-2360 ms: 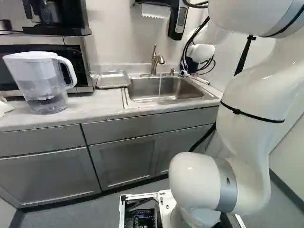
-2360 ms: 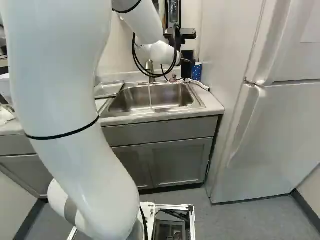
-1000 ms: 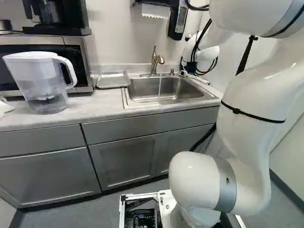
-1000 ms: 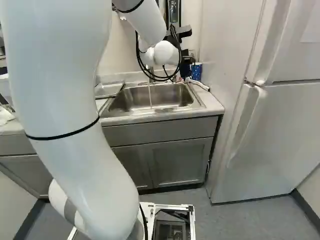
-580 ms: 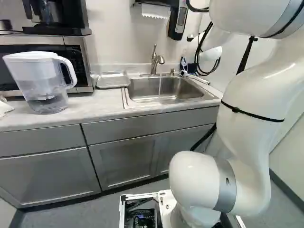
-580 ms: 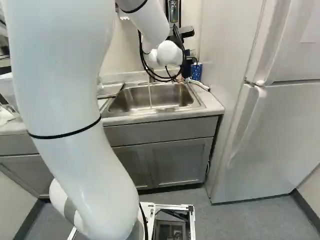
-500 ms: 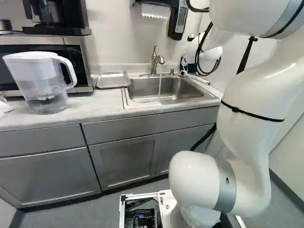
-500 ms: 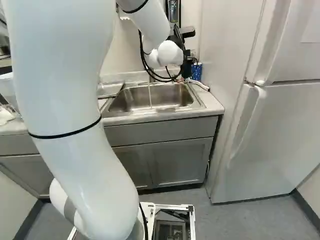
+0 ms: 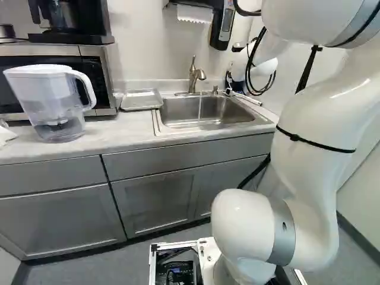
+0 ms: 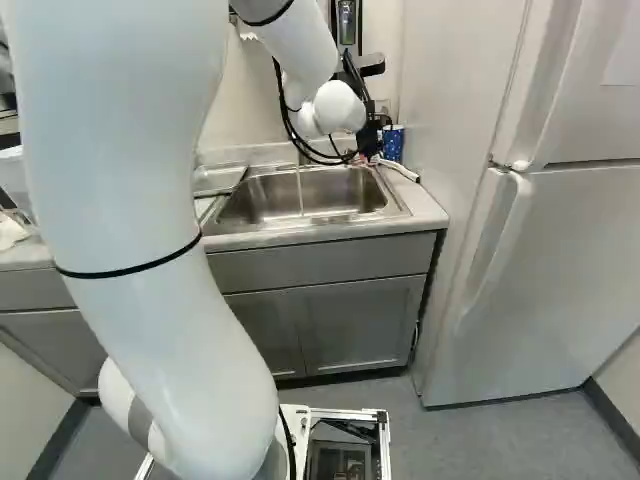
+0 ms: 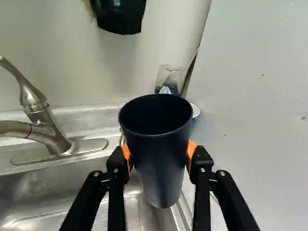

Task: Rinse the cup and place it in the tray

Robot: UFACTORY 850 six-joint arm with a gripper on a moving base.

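The arm (image 10: 140, 250) rises at the left of the right base view, bends over high up and reaches ahead, its round white wrist joint (image 10: 340, 106) hanging over the back right part of the sink (image 10: 250, 205). The claw (image 10: 371, 132) is mostly hidden behind that joint in the base views; the wrist view shows it pointing ahead and somewhat down, its two fingers on opposite sides of the cup (image 11: 161, 163), orange pads (image 11: 192, 150) pressed to it. The cup is held mouth up, above the sink's edge, with the faucet (image 11: 48, 127) to one side of it and the patterned cup (image 10: 392, 143) partly hidden beyond it. Water (image 9: 200, 108) runs from the faucet into the sink, apart from the cup. The tray (image 9: 141, 100) sits on the table (image 9: 95, 138), just beside the sink
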